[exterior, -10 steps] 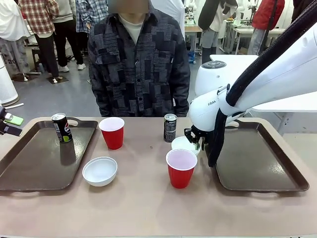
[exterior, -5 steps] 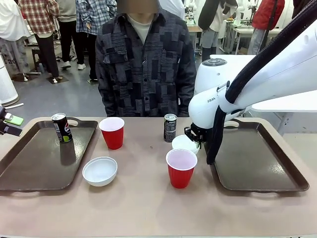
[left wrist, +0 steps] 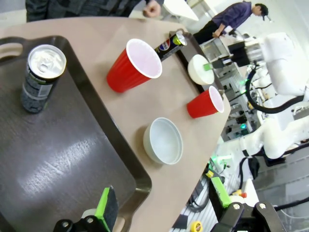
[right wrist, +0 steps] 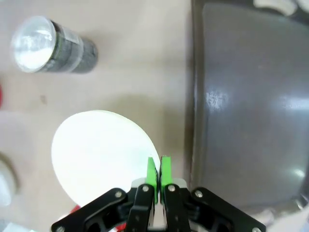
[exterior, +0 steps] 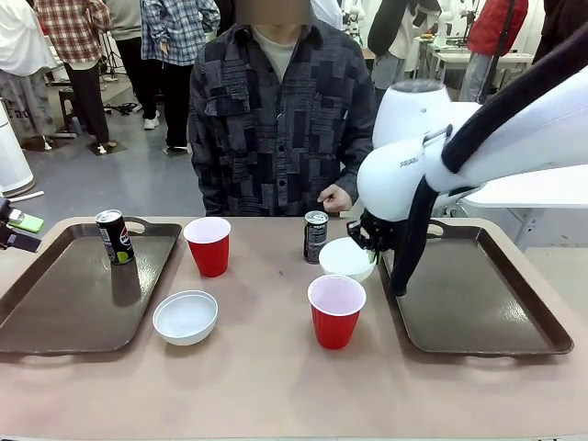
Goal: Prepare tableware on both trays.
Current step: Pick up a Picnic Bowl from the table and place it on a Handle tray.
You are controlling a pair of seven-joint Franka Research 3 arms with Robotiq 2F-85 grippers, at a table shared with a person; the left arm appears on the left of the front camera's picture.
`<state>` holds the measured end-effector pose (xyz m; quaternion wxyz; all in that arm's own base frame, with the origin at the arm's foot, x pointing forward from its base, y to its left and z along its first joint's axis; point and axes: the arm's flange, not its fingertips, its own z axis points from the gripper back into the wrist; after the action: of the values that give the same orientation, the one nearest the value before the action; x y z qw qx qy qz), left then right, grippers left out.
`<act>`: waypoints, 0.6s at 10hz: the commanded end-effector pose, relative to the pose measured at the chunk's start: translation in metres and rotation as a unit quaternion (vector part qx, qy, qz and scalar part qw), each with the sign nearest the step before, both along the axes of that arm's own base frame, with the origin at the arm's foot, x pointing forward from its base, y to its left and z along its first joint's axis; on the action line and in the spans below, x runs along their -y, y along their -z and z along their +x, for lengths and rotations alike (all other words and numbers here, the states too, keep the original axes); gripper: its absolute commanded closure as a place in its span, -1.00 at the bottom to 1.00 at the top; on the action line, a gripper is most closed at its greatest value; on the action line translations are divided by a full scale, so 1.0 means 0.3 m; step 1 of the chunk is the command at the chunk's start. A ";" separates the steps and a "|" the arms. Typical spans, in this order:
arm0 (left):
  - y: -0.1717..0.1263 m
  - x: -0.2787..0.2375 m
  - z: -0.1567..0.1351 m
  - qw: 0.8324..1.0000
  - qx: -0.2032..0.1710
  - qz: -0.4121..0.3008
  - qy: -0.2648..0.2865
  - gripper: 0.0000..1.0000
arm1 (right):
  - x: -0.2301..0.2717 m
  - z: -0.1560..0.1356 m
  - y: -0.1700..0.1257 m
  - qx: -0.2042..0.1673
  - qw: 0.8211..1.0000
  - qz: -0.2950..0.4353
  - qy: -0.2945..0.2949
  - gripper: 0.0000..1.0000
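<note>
My right gripper (exterior: 371,248) is shut on the rim of a white bowl (exterior: 346,259) and holds it just above the table, left of the right tray (exterior: 478,303). In the right wrist view the green pads (right wrist: 151,172) pinch the bowl's edge (right wrist: 99,154), with the tray (right wrist: 251,96) alongside. My left gripper (left wrist: 161,200) hangs open over the left tray (left wrist: 58,154), where one black can (exterior: 114,236) stands. On the bare table are a second can (exterior: 315,236), two red cups (exterior: 209,245) (exterior: 336,310) and another white bowl (exterior: 186,316).
A person stands at the far side, one hand (exterior: 336,197) at the table edge just behind the second can. My left gripper (exterior: 20,230) sits at the far left edge of the front view. Other people stand in the background.
My right gripper has lifted the white bowl off the table and raised its wrist. The person shifted right and brought a hand to the table edge.
</note>
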<state>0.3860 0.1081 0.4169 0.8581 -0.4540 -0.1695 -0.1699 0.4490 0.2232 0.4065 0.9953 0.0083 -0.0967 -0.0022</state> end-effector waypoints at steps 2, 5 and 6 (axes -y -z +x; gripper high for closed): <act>-0.004 -0.002 0.001 1.000 0.005 -0.009 -0.002 -1.00 | 0.128 -0.171 -0.207 0.015 1.000 0.016 -0.006 1.00; -0.004 -0.002 0.001 1.000 0.005 -0.009 -0.002 -1.00 | 0.335 -0.313 -0.352 0.011 0.999 0.038 0.008 1.00; -0.004 -0.002 0.001 1.000 0.005 -0.009 -0.002 -1.00 | 0.414 -0.318 -0.362 0.005 0.998 0.049 0.026 1.00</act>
<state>0.3862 0.1082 0.4170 0.8581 -0.4540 -0.1696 -0.1699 0.3557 0.1230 0.5211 0.9929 0.0389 -0.1103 -0.0216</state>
